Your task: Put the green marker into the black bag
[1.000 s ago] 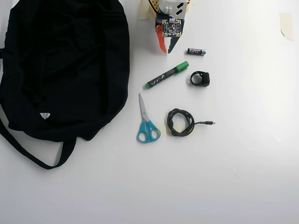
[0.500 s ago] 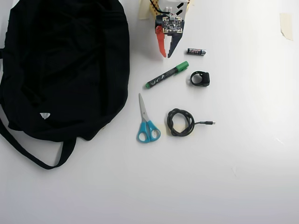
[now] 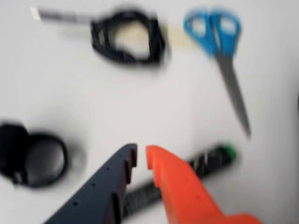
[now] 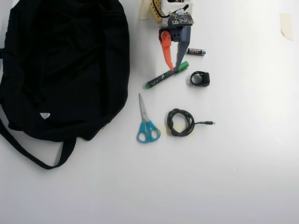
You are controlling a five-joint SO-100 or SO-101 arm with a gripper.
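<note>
Pincer (image 4: 174, 68): standing slightly parted, orange finger (image 3: 180, 186) and dark finger (image 3: 100, 191) a narrow gap apart, gripping nothing. In the overhead view its tips are hanging over the green marker (image 4: 166, 74) near the capped end; contact cannot be told. Green marker: lying aslant on the white counter (image 4: 233, 154), just right of the black bag (image 4: 60, 70) and outside it. Nearby: blue scissors (image 4: 146, 122), coiled cable (image 4: 181, 122), black ring-shaped piece (image 4: 200, 78), battery (image 4: 196, 52). Wrist view is blurring.
</note>
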